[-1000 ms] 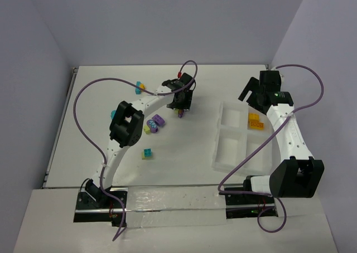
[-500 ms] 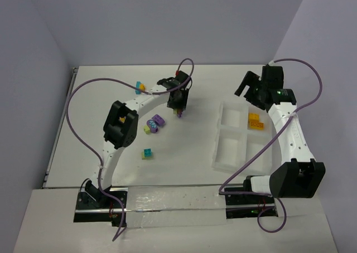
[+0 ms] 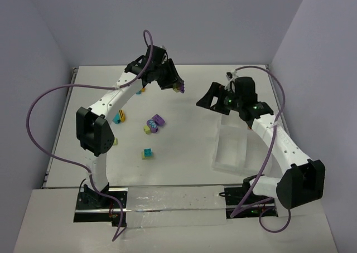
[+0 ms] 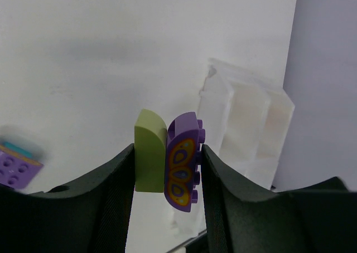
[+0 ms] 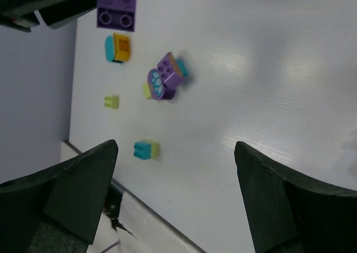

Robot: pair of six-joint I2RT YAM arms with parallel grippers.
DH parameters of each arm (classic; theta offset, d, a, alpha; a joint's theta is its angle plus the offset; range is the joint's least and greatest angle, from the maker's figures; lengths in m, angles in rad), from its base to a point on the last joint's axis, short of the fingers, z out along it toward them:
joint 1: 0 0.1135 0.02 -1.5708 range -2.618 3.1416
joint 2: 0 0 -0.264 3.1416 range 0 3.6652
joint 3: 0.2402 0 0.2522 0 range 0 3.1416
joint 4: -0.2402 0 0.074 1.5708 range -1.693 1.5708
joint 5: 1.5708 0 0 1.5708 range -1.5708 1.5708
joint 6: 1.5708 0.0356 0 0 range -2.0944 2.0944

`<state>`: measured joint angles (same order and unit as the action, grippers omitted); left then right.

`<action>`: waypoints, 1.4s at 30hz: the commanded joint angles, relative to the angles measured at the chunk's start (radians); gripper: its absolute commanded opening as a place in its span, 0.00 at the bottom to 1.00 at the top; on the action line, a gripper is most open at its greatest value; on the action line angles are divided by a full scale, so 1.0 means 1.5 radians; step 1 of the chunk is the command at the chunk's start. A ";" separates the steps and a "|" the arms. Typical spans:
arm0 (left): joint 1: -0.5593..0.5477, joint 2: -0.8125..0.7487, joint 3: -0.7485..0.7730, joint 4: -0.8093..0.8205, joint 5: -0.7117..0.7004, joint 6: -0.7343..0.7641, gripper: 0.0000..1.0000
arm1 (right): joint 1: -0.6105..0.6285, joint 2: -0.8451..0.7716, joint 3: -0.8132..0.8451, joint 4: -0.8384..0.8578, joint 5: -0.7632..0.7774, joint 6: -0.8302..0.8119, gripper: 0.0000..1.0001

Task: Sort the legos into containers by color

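I am holding a lime-and-purple pair [image 4: 181, 158] in the left gripper [image 4: 167, 152]. Its fingers are pinching the 2 joined bricks from either side, lifted clear of the table [image 3: 184, 164] in the upper centre of the overhead view. The right gripper [image 5: 175, 146] is hanging spread wide with nothing between its fingers, at the upper left corner of the tray [image 3: 228, 155].

I am judging the job as early. The tray is sitting at the right of the overhead view. Its 2 lower compartments are looking bare, and the right arm [image 3: 273, 136] is covering the upper ones, so I cannot tell what they hold.

Waiting on the table in the left half of that view are:
- a teal-and-orange pair [image 3: 119, 117]
- a purple cluster [image 3: 154, 123]
- a teal-and-lime pair [image 3: 147, 153]
- 1 small lime brick [image 5: 111, 101]

In my judgement 2 things are standing in the way. The held pair is mixing 2 colours, so it is needing to be split before either half goes in. The right arm is also lying across the tray, blocking the left gripper's direct route to the upper compartments.
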<state>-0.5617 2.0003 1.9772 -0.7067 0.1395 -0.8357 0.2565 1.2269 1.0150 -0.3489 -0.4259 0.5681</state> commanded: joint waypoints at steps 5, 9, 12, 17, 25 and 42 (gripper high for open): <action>-0.006 -0.008 -0.021 -0.016 0.023 -0.093 0.13 | 0.082 0.021 -0.045 0.234 0.088 0.118 0.93; -0.006 -0.018 -0.037 -0.010 0.026 -0.097 0.13 | 0.084 0.055 -0.041 0.299 0.095 0.143 0.92; -0.006 -0.018 -0.036 -0.008 0.032 -0.096 0.13 | 0.088 0.101 -0.006 0.312 0.094 0.142 0.90; -0.005 -0.023 -0.031 -0.010 0.033 -0.098 0.13 | 0.091 0.166 0.056 0.311 0.089 0.140 0.86; -0.002 -0.027 -0.036 -0.002 0.043 -0.102 0.13 | 0.096 0.207 0.078 0.320 0.077 0.141 0.81; 0.000 -0.037 -0.043 0.000 0.043 -0.102 0.13 | 0.108 0.247 0.102 0.332 0.069 0.148 0.51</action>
<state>-0.5643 2.0016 1.9109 -0.7284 0.1847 -0.9848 0.4103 1.5838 1.1101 0.0908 -0.3237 0.7896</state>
